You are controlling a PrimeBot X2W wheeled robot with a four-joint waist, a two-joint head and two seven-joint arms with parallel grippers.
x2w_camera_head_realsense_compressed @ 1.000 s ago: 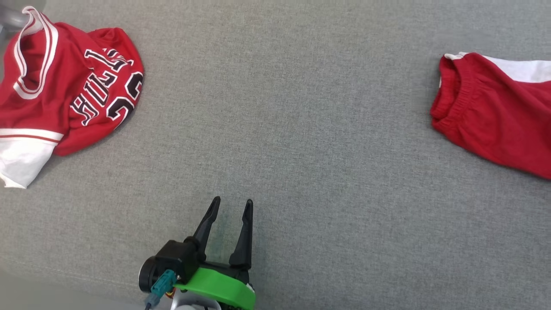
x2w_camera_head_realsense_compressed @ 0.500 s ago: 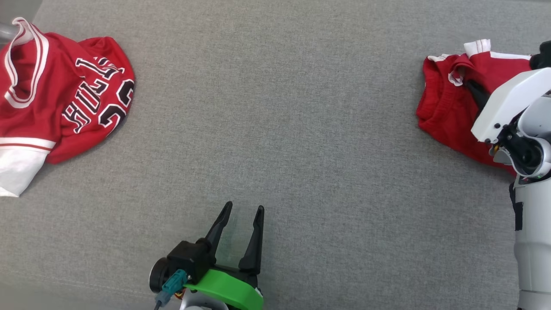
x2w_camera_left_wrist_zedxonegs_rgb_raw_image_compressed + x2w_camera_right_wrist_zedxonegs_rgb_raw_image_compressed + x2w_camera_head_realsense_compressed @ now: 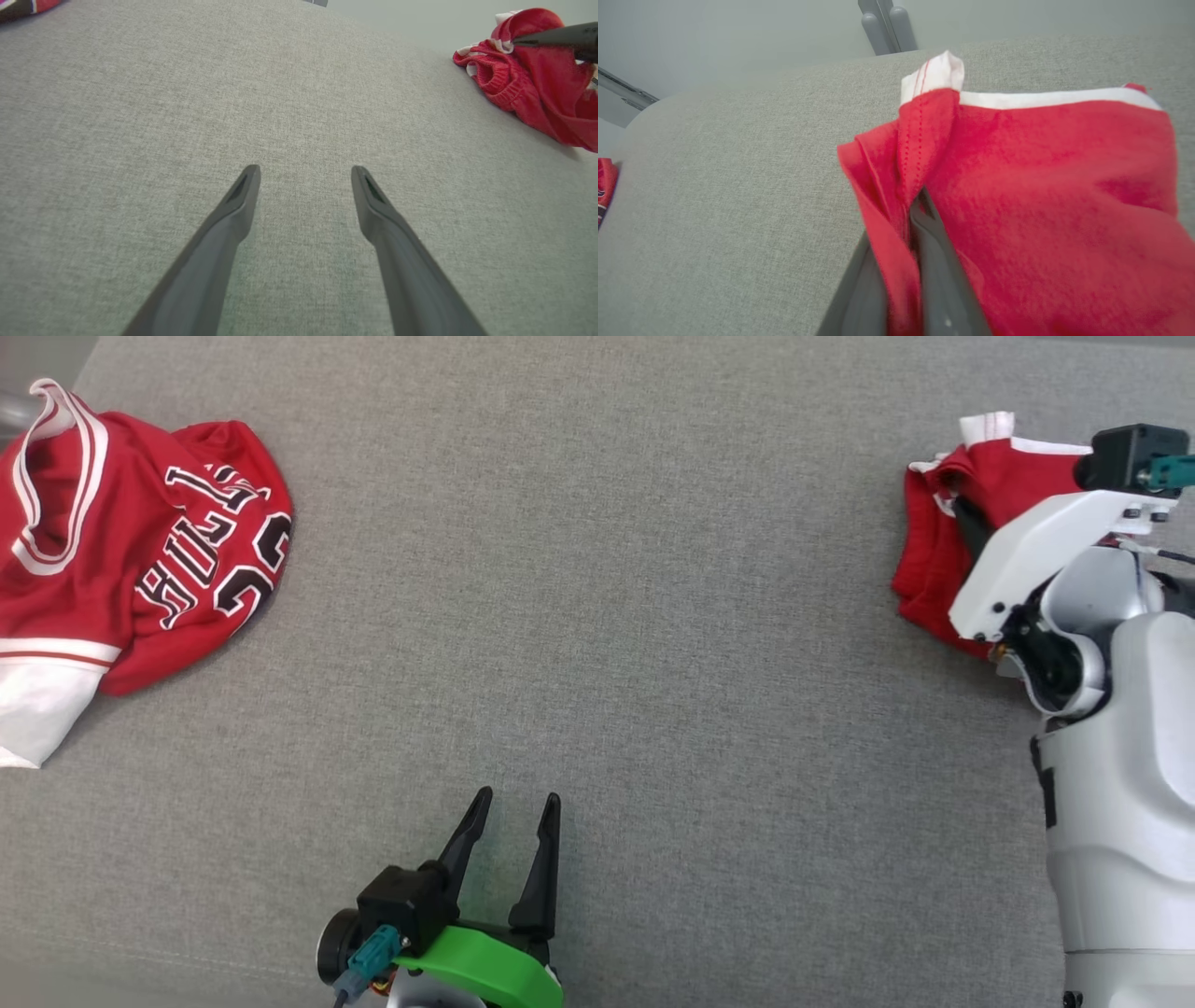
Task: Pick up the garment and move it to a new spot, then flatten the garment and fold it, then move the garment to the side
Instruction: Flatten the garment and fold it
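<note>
The garment is a pair of red shorts with white trim, bunched at the right edge of the grey cushion. My right gripper is shut on a fold of it, and the pale forearm covers the rest. In the right wrist view the two dark fingers pinch red cloth of the garment, which rises in a peak at my right gripper. The left wrist view has the garment at its top right. My left gripper stands open over bare cushion, also my left gripper, nothing between its fingers.
A red basketball jersey with dark lettering lies crumpled at the far left. The wide grey cushion stretches between the two pieces of clothing. Metal frame bars stand beyond the cushion's far edge.
My right arm has come into the head view from the right, shut on the garment, which is now bunched and raised. The camera shifted a little. The left gripper stays open.
</note>
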